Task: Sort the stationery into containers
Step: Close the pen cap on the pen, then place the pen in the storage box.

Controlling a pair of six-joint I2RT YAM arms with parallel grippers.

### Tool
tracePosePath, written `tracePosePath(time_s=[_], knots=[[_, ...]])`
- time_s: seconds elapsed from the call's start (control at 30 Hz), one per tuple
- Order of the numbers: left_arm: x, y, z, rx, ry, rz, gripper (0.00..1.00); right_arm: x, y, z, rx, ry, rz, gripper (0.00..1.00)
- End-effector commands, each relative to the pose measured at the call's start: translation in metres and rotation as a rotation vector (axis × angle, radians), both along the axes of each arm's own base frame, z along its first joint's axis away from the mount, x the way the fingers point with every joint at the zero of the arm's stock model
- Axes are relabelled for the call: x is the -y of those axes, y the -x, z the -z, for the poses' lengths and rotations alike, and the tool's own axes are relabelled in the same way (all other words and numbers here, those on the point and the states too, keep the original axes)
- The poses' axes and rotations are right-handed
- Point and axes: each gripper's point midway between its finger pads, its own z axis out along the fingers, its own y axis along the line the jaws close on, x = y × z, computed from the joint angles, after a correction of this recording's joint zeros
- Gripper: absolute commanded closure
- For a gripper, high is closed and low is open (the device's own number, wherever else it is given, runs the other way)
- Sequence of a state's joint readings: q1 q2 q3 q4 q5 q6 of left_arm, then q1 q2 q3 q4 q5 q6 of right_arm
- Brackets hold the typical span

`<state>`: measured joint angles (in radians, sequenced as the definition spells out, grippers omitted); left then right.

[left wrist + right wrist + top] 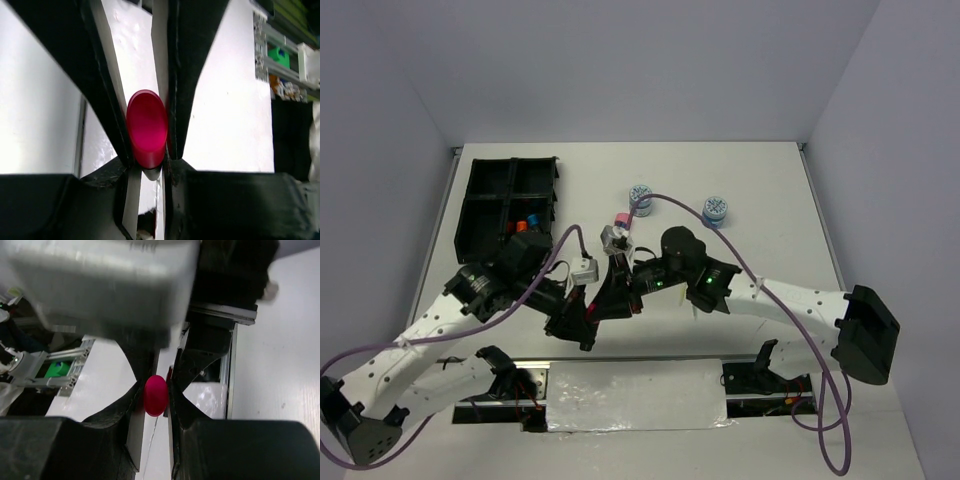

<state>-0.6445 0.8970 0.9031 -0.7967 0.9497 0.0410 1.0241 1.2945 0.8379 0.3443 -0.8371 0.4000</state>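
Observation:
A marker with a red cap (146, 127) sits between the fingertips of both grippers, which meet tip to tip high above the middle of the table. My left gripper (588, 322) is shut on it (147, 162). My right gripper (617, 292) also closes on the red cap (155, 395) from the opposite side (156, 402). The marker's body is hidden by the fingers. The black organiser tray (485, 205) stands at the far left with orange-capped (521, 227) and blue-capped markers in a compartment. A pink tube (620, 218) and two blue-white tubs (640, 193) (716, 210) lie on the table.
The table's near edge with metal rails and a foil-covered strip (630, 392) lies just below the grippers. Purple cables (760, 280) loop over both arms. The right arm's base (865, 335) stands at the near right.

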Motion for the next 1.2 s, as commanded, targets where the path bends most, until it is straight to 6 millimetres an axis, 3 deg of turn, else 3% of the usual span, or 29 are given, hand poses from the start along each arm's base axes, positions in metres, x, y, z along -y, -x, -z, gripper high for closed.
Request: tracePosePath(time_s=[0.0, 0.07, 0.1, 0.13, 0.17, 0.2, 0.27, 0.43, 0.47, 0.5, 0.53, 0.6, 0.7, 0.8, 0.83, 0.9, 0.97, 1.0, 1.07, 1.1, 1.13, 1.17], knots=[[0.031, -0.076, -0.163, 0.749, 0.531, -0.096, 1.00, 0.026, 0.093, 0.084, -0.242, 0.314, -0.295, 1.00], [0.034, -0.081, -0.162, 0.693, 0.513, -0.099, 1.00, 0.024, 0.095, 0.088, -0.244, 0.333, -0.304, 1.00], [0.035, -0.083, -0.158, 0.678, 0.500, -0.092, 1.00, 0.023, 0.093, 0.086, -0.239, 0.326, -0.289, 0.86], [0.038, -0.081, -0.154, 0.652, 0.501, -0.067, 1.00, 0.022, 0.091, 0.082, -0.233, 0.312, -0.278, 0.81], [0.039, -0.081, -0.144, 0.630, 0.495, -0.064, 1.00, 0.020, 0.087, 0.069, -0.209, 0.270, -0.257, 0.76], [0.038, -0.077, -0.146, 0.637, 0.517, -0.064, 1.00, 0.016, 0.082, 0.055, -0.190, 0.236, -0.232, 0.67], [0.039, -0.077, -0.134, 0.619, 0.517, -0.066, 1.00, 0.011, 0.061, 0.018, -0.138, 0.151, -0.130, 0.54], [0.040, -0.075, -0.117, 0.563, 0.464, -0.060, 1.00, 0.021, 0.004, -0.058, -0.118, -0.022, 0.074, 0.33], [0.039, -0.076, -0.112, 0.553, 0.450, -0.063, 1.00, 0.027, -0.014, -0.069, -0.108, -0.049, 0.119, 0.13], [0.040, -0.081, -0.108, 0.549, 0.431, -0.085, 1.00, 0.031, -0.020, -0.072, -0.107, -0.046, 0.133, 0.04], [0.038, -0.083, -0.101, 0.528, 0.402, -0.106, 1.00, 0.037, -0.026, -0.078, -0.092, -0.055, 0.152, 0.03], [0.036, -0.094, -0.090, 0.514, 0.343, -0.165, 1.00, 0.050, -0.054, -0.078, -0.049, -0.051, 0.258, 0.00], [0.032, -0.113, -0.073, 0.474, 0.247, -0.260, 1.00, 0.073, -0.084, -0.062, -0.051, 0.021, 0.419, 0.00], [0.027, -0.135, -0.063, 0.462, 0.180, -0.367, 1.00, 0.098, -0.123, -0.036, -0.057, 0.151, 0.656, 0.00], [0.023, -0.145, -0.064, 0.468, 0.159, -0.427, 1.00, 0.116, -0.141, -0.020, -0.061, 0.237, 0.810, 0.00], [-0.002, -0.187, -0.055, 0.470, 0.029, -0.647, 1.00, 0.142, -0.156, -0.012, -0.049, 0.296, 0.954, 0.00], [-0.038, -0.222, -0.036, 0.457, -0.159, -0.846, 1.00, 0.152, -0.156, -0.008, -0.034, 0.305, 0.989, 0.00], [-0.081, -0.251, -0.013, 0.414, -0.340, -1.011, 1.00, 0.156, -0.150, -0.014, -0.013, 0.291, 0.979, 0.00], [-0.130, -0.277, 0.017, 0.275, -0.465, -1.148, 1.00, 0.161, -0.144, -0.014, -0.004, 0.292, 0.975, 0.00], [-0.142, -0.286, 0.018, 0.235, -0.471, -1.189, 1.00, 0.165, -0.140, -0.017, 0.001, 0.285, 0.982, 0.00], [-0.149, -0.295, 0.032, 0.181, -0.495, -1.209, 1.00, 0.168, -0.140, -0.015, 0.001, 0.288, 0.994, 0.00], [-0.169, -0.306, 0.028, 0.174, -0.511, -1.275, 1.00, 0.171, -0.137, -0.016, 0.001, 0.288, 0.997, 0.00]])
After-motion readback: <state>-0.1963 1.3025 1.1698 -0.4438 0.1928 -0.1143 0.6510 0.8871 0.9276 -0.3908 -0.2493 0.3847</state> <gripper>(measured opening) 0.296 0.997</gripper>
